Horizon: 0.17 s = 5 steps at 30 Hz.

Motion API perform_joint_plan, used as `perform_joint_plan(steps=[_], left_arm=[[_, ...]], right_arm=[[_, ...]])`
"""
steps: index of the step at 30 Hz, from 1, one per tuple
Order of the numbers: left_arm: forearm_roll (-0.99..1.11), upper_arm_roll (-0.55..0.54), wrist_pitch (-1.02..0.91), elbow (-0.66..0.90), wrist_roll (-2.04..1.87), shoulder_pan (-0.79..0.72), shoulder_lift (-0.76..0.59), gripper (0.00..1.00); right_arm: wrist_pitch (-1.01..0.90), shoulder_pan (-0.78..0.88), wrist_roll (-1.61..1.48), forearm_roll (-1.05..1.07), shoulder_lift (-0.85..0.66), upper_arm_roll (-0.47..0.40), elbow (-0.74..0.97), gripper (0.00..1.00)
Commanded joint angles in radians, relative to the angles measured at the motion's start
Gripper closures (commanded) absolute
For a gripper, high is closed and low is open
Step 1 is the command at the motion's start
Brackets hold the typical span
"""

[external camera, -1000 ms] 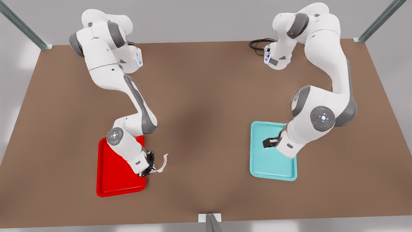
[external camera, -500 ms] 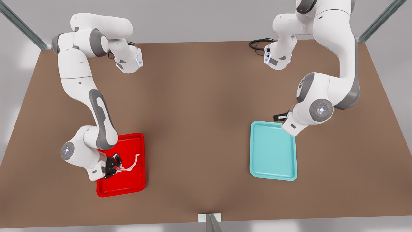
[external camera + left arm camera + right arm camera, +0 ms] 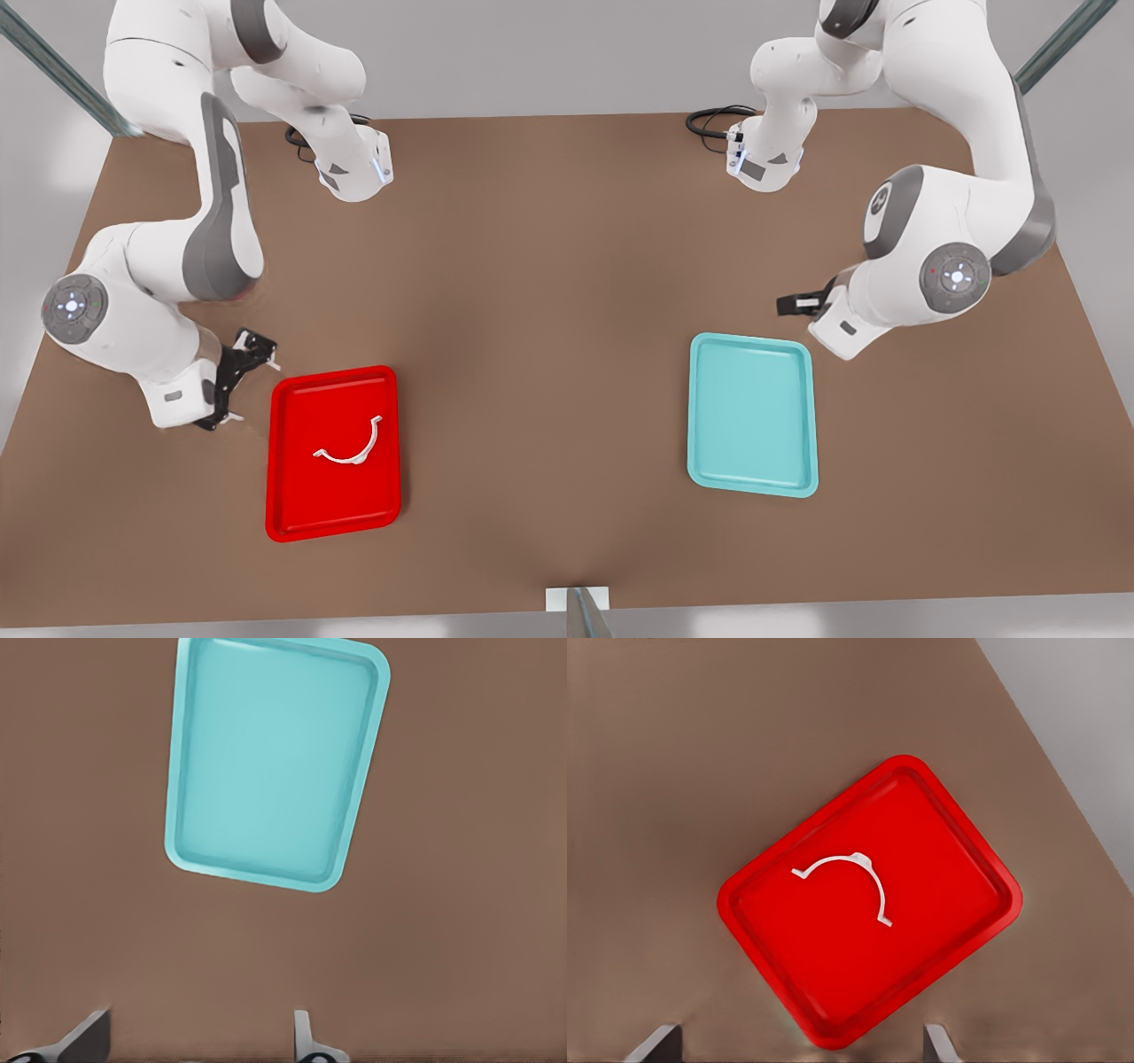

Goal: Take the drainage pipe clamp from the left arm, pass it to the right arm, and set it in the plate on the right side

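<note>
The right end effector (image 3: 237,379) hangs over the desk (image 3: 549,292) just off the plate's (image 3: 292,514) edge on the front view's left, its fingers (image 3: 663,1042) spread wide and holding nothing. The drainage pipe clamp (image 3: 351,445) lies flat inside the plate near its middle: a thin white half-ring with short flat tabs at both ends, apart from the rim. Well away from the plate, the left end effector (image 3: 795,303) waits with fingers (image 3: 306,1041) parted, just beyond the far corner of the cyan tray (image 3: 751,478).
</note>
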Motion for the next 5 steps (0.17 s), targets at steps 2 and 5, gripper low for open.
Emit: perform_joint_plan(steps=[2, 5], left_arm=[[-0.002, -0.002, -0.079, 0.005, 0.094, -0.002, 0.0, 0.0], [-0.001, -0.002, -0.084, 0.005, 0.09, -0.004, 0.002, 0.0]], right_arm=[[-0.254, -0.004, 0.875, -0.049, -0.102, -0.003, -0.059, 0.0], [-0.259, 0.006, 0.983, -0.055, -0.099, 0.0, -0.044, 0.0]])
